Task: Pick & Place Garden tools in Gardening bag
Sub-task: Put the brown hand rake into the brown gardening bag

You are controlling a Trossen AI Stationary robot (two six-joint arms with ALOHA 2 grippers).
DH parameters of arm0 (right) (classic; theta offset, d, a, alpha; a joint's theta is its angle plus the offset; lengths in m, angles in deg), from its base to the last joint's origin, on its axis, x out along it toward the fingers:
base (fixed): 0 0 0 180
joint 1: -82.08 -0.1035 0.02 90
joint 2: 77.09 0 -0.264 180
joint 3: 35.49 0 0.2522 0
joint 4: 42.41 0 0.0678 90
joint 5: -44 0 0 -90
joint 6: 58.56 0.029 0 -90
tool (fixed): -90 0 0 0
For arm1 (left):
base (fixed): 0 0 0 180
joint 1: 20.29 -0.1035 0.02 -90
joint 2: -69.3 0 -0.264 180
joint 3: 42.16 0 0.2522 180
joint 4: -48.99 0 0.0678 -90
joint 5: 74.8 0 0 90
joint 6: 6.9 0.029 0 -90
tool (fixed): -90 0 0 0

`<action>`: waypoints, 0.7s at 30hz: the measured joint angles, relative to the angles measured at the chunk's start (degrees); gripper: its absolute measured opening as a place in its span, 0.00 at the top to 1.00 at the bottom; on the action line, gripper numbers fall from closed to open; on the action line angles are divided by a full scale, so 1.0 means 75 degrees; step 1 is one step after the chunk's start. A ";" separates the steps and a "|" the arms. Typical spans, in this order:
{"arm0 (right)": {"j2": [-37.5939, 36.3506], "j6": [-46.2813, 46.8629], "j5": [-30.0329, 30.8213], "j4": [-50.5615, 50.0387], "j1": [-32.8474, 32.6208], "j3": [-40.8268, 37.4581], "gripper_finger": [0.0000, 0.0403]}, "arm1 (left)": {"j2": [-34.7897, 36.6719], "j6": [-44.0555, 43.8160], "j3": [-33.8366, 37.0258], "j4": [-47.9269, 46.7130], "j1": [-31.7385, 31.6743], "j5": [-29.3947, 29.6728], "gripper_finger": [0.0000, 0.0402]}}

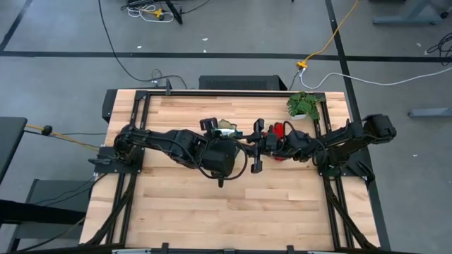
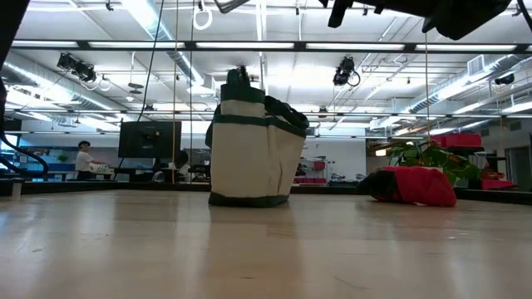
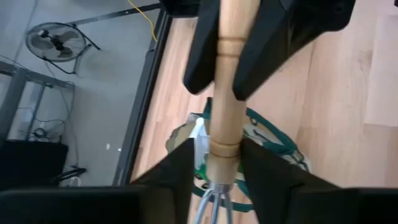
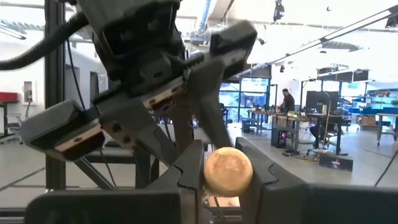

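A wooden-handled hand rake (image 3: 225,93) is held level in the air between both grippers, above the beige gardening bag with green trim (image 3: 273,146). The bag stands upright on the table (image 2: 249,141) and is mostly hidden under the arms in the high view (image 1: 226,128). My left gripper (image 3: 217,165) is shut on the rake near its metal tines (image 3: 214,205). My right gripper (image 4: 228,171) is shut on the handle's other end. The red-and-black gloves (image 2: 411,184) lie on the table right of the bag. Other tools do not show. My left gripper pinches the wooden handle (image 3: 222,134) between its two fingers, just beside the metal collar at the tine end. The fingers come from above, pointing down, and lie across the handle. The rake is clear of the bag and table. My right gripper pinches the handle's rounded free end (image 4: 228,171) between its two fingers (image 3: 205,56). The fingers come level from the table's right side and lie along the handle. The rake is lifted clear.
A small leafy potted plant (image 1: 304,104) stands at the far right of the table, behind the gloves (image 1: 279,130). Bare wood lies toward the near edge (image 1: 226,212). A person (image 2: 84,158) stands far off in the room.
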State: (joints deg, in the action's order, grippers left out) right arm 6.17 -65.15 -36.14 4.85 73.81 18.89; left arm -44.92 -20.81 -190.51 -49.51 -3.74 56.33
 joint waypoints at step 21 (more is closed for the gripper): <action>0.0007 0.0312 0.0473 -0.4397 0.0516 0.1587 0.87 | 0.0331 0.0299 -0.0006 -0.0708 0.0015 0.1170 0.53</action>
State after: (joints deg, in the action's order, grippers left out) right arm 6.22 -62.81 -32.59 -28.12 77.68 30.79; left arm -42.44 -18.56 -190.56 -54.83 -3.63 65.11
